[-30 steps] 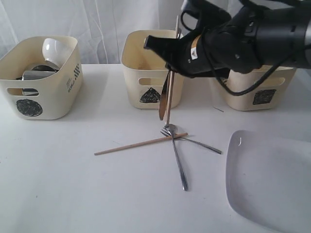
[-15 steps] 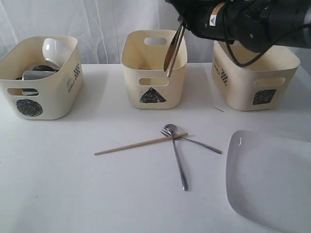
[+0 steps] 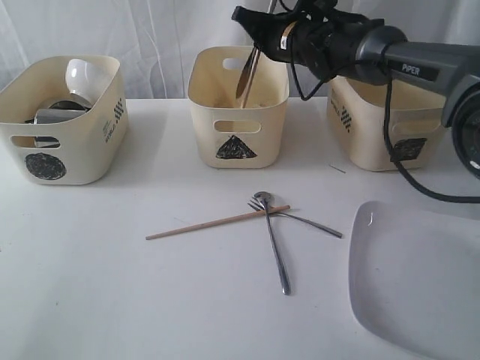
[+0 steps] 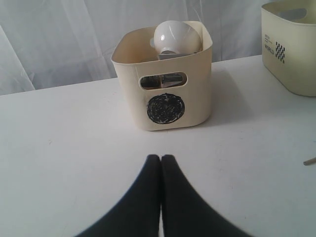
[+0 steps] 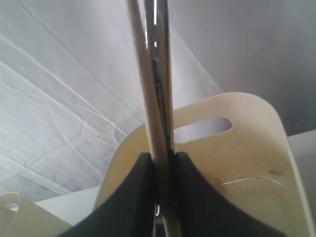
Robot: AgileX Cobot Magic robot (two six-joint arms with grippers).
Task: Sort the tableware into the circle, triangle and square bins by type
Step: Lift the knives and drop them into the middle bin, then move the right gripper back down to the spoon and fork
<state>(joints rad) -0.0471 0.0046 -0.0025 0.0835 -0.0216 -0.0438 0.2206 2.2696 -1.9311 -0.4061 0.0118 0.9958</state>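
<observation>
My right gripper (image 3: 262,39) (image 5: 160,157) is shut on a wooden chopstick and a knife. They hang tilted, with their lower ends inside the triangle bin (image 3: 236,131) (image 5: 237,148). A single wooden chopstick (image 3: 217,222), a fork (image 3: 300,219) and a spoon (image 3: 275,251) lie crossed on the table in front of that bin. The circle bin (image 3: 64,150) (image 4: 165,106) holds a white bowl (image 3: 84,75) (image 4: 177,35) and steel ware (image 3: 52,116). My left gripper (image 4: 161,158) is shut and empty, low over the table, facing the circle bin.
The square bin (image 3: 390,142) stands at the back right, behind my right arm. A large white square plate (image 3: 420,277) lies at the front right corner. A white curtain hangs behind the bins.
My right gripper has carried the chopstick and knife from above the table back over the triangle bin; their tips now dip inside it. The left gripper was already shut and has not moved.
</observation>
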